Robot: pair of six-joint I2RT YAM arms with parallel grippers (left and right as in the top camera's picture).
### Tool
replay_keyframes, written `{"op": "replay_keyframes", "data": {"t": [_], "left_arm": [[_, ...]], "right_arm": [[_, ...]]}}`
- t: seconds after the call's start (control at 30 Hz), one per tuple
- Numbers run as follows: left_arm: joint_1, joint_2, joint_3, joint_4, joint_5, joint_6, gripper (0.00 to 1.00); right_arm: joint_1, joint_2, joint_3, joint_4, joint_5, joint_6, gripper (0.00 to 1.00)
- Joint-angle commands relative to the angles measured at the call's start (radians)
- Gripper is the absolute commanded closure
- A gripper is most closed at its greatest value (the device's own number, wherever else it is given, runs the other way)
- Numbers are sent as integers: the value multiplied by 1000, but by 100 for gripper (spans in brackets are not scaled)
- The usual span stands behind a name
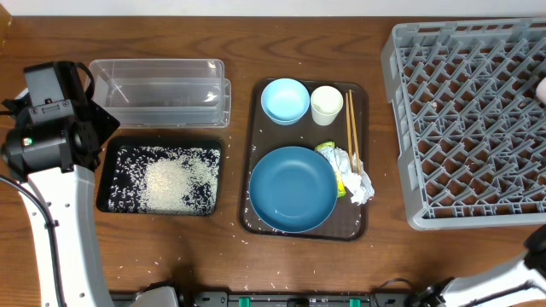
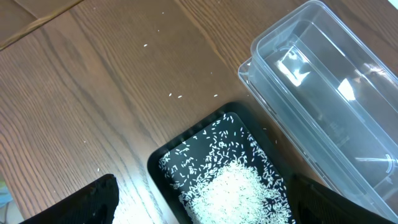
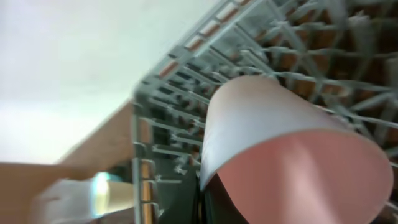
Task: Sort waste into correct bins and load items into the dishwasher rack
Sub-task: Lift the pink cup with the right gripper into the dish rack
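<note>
Pink cup (image 3: pixel 292 155) close to R jaws, over rack (image 3: pixel 180 124), grip unclear; L gripper (image 2: pixel 211 208) apart above tray (image 2: pixel 155 163)

White left arm (image 1: pixel 68 239) — black joint housing, green light, cable

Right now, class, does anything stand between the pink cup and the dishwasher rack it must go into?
Nothing visible does. In the right wrist view the pink cup is right in front of the dishwasher rack and its grey pegs, with no other object between them.
</note>
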State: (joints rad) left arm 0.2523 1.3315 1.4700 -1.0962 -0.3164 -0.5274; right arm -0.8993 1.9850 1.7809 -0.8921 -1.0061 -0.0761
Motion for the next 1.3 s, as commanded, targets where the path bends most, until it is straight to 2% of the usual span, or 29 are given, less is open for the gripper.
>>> {"op": "replay_keyframes", "data": {"t": [0.0,0.1,0.4,0.47,0.53,0.67,0.9,1.0,1.1,1.2,1.27], "left_arm": [[3,6,6,-3,-5,-9,12],[3,6,6,-3,-6,-9,12],[3,6,6,-2,-5,-9,12],[3,6,6,-3,-5,-9,12],[3,6,6,-2,-5,-9,12],[3,6,6,-3,-6,-9,12],[3,6,6,-3,-5,-9,12],[3,7,6,-2,-6,-9,12],[3,7,6,-3,-6,-9,11],[3,7,6,-2,-6,-9,12],[3,7,6,-2,-5,-9,12]], "right_arm": [[-50,76,-8,21,-341,-53,99],[-74,152,-8,35,-429,-53,99],[-86,299,-8,71,-456,-52,99],[-86,312,-8,58,-375,-40,99],[-88,310,-7,17,-201,-25,99],[-97,295,-7,-70,34,-60,99],[-147,232,-7,-123,65,-29,98],[-166,181,-7,-150,134,3,93],[-182,122,-7,-181,159,55,80],[-183,49,-7,-214,185,91,73],[-177,-7,-7,-225,217,122,73]]}}
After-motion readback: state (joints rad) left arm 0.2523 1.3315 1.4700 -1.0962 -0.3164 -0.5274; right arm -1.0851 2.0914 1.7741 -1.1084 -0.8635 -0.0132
